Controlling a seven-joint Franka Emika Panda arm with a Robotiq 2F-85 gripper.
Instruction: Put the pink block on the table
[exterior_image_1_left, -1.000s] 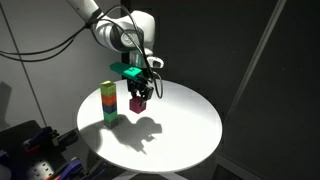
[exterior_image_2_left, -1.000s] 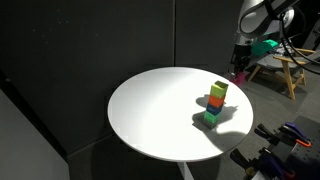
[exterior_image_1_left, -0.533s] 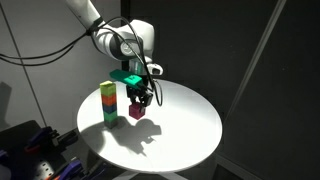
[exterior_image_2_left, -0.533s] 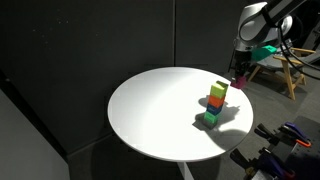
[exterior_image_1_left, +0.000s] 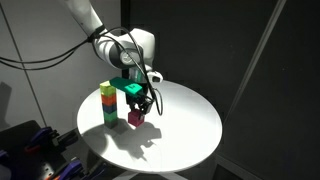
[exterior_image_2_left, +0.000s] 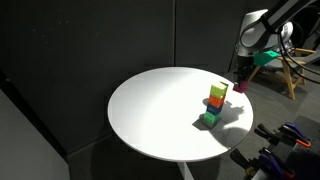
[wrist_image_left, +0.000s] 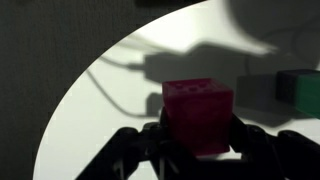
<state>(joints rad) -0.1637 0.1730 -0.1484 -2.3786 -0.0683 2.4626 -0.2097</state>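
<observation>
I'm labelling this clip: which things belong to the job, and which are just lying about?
In the job: pink block, hand gripping it, white table.
Lying about: stack of yellow, orange and green cubes; wooden frame beyond the table.
</observation>
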